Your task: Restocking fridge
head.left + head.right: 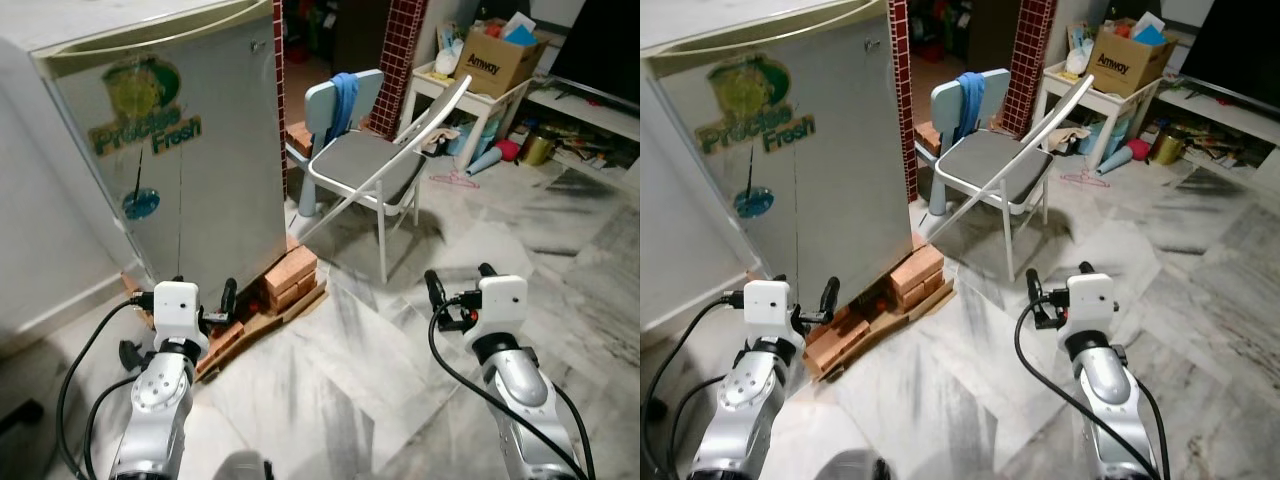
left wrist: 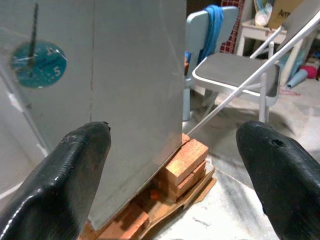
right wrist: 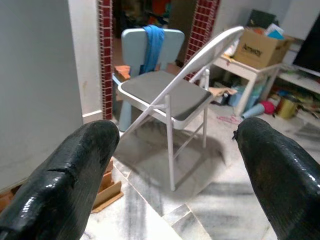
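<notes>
Before the robot, on marble floor [image 1: 360,400]: one silver fridge [image 1: 190,170], door closed, bearing a "Fresh" sticker, raised on stacked bricks [image 1: 290,278] and a wooden board at its front corner; just beside the fridge, a white folding chair [image 1: 375,165] with grey seat, a pale blue chair [image 1: 335,100] draped with blue cloth behind it, and well beyond, a cardboard box [image 1: 497,55] on a white table. Left gripper [image 1: 180,295] hovers near the fridge's lower front, fingers [image 2: 75,165] spread and empty; right gripper [image 1: 458,290] hovers further from the fridge, toward the folding chair, fingers [image 3: 85,160] likewise apart and empty

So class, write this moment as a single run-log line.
stage: facing fridge, door shut | left gripper: open, empty, near fridge base | right gripper: open, empty, above floor | nearby: folding chair, bricks under fridge
</notes>
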`<state>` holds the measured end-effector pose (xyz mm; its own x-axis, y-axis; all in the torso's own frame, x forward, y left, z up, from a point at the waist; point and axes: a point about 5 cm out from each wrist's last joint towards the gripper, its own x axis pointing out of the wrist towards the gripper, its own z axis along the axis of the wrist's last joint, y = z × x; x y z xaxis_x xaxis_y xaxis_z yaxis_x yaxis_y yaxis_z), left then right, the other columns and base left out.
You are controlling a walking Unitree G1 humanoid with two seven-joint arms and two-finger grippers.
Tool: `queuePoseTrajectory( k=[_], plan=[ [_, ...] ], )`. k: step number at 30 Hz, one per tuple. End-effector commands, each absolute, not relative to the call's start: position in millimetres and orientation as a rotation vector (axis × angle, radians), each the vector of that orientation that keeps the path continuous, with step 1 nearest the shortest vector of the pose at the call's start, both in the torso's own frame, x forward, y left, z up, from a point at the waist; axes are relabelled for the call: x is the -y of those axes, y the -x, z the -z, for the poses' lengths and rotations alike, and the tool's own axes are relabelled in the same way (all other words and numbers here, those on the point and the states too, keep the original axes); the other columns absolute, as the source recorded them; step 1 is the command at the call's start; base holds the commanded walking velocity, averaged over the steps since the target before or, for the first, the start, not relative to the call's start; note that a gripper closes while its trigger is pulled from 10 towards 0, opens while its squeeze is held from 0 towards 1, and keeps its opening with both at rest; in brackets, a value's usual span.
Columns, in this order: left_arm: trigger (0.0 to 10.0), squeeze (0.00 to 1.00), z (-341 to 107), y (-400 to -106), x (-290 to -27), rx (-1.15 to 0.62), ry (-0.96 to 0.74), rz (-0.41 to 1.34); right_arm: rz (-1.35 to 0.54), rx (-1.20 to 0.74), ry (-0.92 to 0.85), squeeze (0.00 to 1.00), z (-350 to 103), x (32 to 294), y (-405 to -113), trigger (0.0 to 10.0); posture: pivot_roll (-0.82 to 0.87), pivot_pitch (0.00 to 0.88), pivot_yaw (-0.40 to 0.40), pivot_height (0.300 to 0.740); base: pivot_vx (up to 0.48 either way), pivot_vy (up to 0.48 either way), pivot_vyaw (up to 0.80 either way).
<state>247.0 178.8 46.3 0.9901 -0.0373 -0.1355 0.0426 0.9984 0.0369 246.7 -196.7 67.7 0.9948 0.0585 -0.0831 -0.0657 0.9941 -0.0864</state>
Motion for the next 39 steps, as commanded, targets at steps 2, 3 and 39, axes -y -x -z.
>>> queuePoseTrajectory(
  k=[2,3,39],
  plan=[
    [10.0,0.0,-47,-247,-183,-0.138,-0.043,0.02,-0.08,-0.066,0.087,0.0,-71,190,-250,10.0,0.03,0.011,-0.027,0.74,0.0,0.457,0.0],
    [10.0,0.0,-47,-248,-182,-0.141,-0.042,0.017,-0.083,-0.064,0.091,0.0,-71,190,-250,10.0,0.03,0.007,-0.03,0.74,0.0,0.472,0.0],
    [10.0,0.0,-41,-236,-188,-0.169,-0.105,-0.019,-0.038,-0.083,0.02,0.0,-66,193,-250,10.0,0.04,0.0,-0.03,0.74,0.0,0.439,0.0]
  ],
)
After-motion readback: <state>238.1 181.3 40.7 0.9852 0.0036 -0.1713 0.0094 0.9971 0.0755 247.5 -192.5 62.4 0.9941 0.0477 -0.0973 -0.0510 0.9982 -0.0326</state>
